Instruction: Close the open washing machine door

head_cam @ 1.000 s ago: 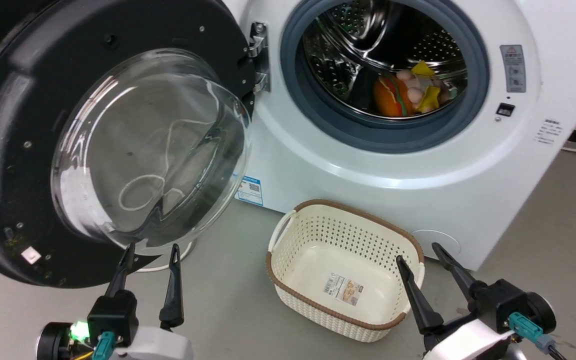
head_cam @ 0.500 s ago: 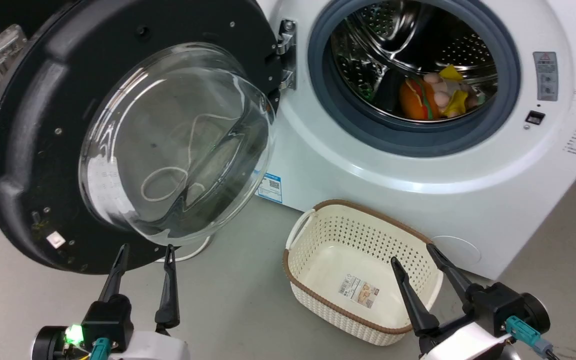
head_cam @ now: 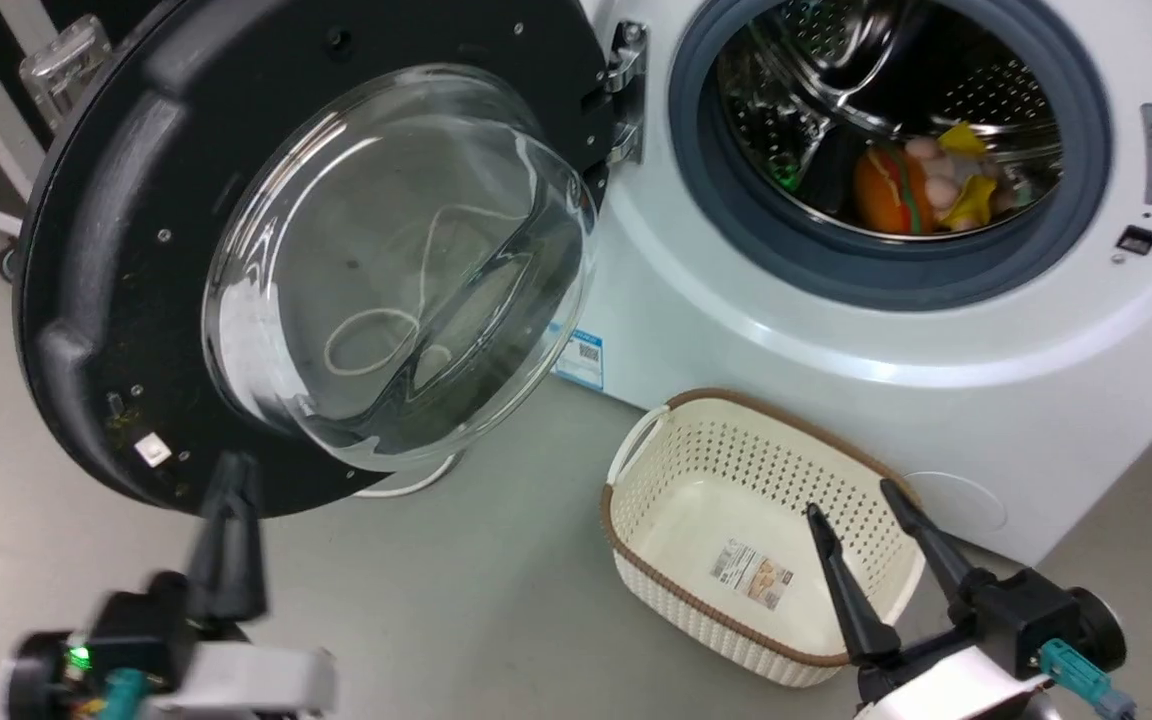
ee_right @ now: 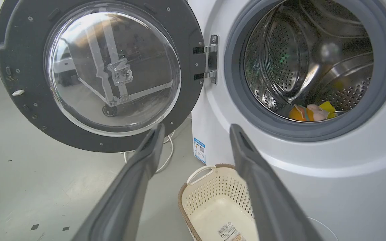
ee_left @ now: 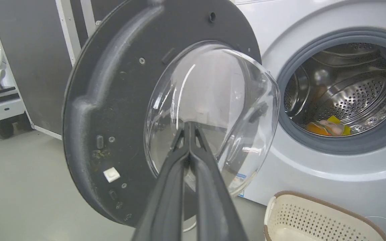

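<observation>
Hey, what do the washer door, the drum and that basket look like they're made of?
Washing machine door: glossy black plastic, probably, with reflective clear glass centre. Drum: shiny perforated steel, mirror-like. Basket: matte cream plastic, likely, moulded holes.

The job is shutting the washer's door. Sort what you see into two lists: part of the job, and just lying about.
Part of the job: large round black glass-centred washing machine door; white front-loading washing machine; left gripper.
Lying about: cream perforated plastic basket; colourful soft toys in the drum; white cable on the floor.

head: high, looking down | wrists: low, facing forward | shared: washing machine door (head_cam: 336,270)
</observation>
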`<state>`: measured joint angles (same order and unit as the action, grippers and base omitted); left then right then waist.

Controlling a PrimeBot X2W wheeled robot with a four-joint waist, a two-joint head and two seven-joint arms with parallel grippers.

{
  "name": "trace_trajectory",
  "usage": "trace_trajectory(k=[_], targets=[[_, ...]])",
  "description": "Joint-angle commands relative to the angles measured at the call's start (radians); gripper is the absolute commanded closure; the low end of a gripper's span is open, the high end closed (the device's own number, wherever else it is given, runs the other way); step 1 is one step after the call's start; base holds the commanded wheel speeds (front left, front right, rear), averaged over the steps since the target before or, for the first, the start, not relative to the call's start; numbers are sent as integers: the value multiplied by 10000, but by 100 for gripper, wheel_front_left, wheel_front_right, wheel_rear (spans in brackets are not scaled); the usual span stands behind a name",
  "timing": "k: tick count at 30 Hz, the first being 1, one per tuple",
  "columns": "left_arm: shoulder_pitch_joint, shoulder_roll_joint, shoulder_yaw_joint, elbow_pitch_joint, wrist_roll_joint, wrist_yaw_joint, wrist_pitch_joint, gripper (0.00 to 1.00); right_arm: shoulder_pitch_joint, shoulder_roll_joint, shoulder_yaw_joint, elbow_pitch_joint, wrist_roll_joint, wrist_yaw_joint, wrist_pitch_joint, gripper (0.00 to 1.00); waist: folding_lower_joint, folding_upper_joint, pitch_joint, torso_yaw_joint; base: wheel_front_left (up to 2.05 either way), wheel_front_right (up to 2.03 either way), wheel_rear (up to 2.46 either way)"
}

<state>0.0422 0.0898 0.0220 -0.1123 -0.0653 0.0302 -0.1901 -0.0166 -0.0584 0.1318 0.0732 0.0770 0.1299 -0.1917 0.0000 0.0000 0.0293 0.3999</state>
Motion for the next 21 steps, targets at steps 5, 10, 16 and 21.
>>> trace_trajectory(k=[5, 10, 16, 21], targets=[[-816, 171, 1106, -384, -830, -378, -199, 100, 185, 8, -90, -205, -165, 6, -184, 0, 0, 0, 483, 104, 0, 0, 0], [-1950, 511, 2636, -218, -2312, -867, -303, 100, -6, -186, -27, -244, -180, 7, -288, 0, 0, 0, 1024, -67, 0, 0, 0], [-3902, 1965, 4361, 1395, -4584, -891, 906, 100, -308, -396, 62, -256, -91, 7, -414, 0, 0, 0, 1523, -256, 0, 0, 0], [-5227, 2982, 5053, 3273, -6122, -741, 2691, 100, -515, -441, 191, -224, -36, 7, -518, 0, 0, 0, 1753, -395, 0, 0, 0]])
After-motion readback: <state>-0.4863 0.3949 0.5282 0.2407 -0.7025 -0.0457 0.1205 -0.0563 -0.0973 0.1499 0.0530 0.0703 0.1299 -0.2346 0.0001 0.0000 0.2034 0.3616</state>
